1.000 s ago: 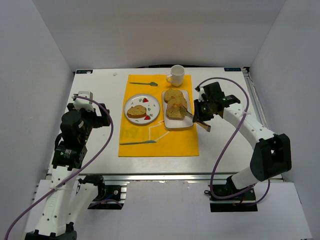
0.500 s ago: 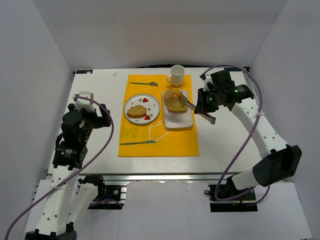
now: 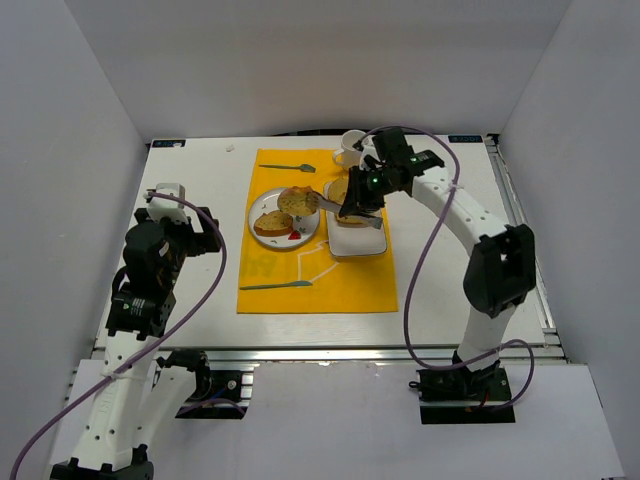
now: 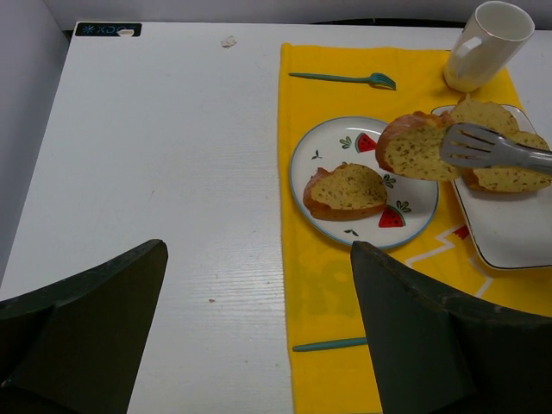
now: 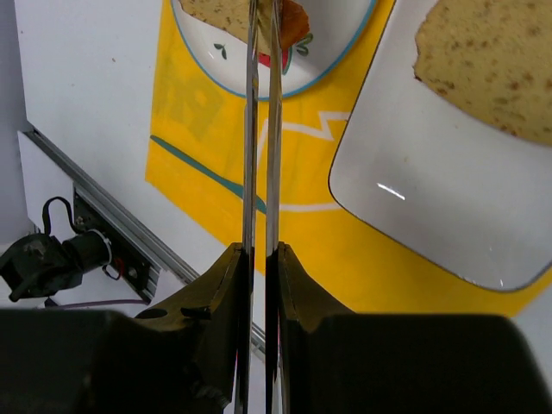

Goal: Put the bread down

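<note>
My right gripper is shut on metal tongs. The tongs pinch a slice of bread held over the right side of the round watermelon-pattern plate. Another slice lies on that plate. More bread rests at the far end of the white rectangular tray. My left gripper is open and holds nothing, over the bare table left of the yellow placemat.
A white mug stands behind the tray. A teal fork lies at the mat's far edge and a teal knife near its front. White walls close in both sides.
The right arm swung left, carrying the slice in the tongs from the rectangular tray to above the round plate. The left arm has not moved.
</note>
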Controlling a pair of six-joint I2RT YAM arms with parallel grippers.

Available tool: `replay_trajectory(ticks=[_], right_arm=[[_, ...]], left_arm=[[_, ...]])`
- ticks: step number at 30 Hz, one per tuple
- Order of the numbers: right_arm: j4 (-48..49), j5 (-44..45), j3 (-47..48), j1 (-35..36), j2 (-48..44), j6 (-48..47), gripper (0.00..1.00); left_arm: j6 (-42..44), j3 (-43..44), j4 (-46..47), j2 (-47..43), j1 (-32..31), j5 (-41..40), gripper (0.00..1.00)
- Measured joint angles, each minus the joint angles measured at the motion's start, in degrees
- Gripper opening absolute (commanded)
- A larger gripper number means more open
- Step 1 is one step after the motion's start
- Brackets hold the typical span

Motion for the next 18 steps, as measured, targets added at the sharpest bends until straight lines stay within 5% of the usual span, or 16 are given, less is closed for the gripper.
replay_trajectory(ticks=[10,14,18], right_arm=[[2.34,-1.64,3.21,0.79,8.9,0.24,0.25],[3.19,-1.44,3.21,0.79,9.7,0.26,0.47],[3.61,-1.07,3.43,0.79,9.7,0.2,0.59]], left_arm=[[-0.31,0.0,-0.07,-0.72,0.0,-2.73,0.98],[-0.68,0.0,-0.07,-0.72,0.0,-3.19,0.98],[-1.07,0.0,-0.07,-0.72,0.0,-3.34,0.98]])
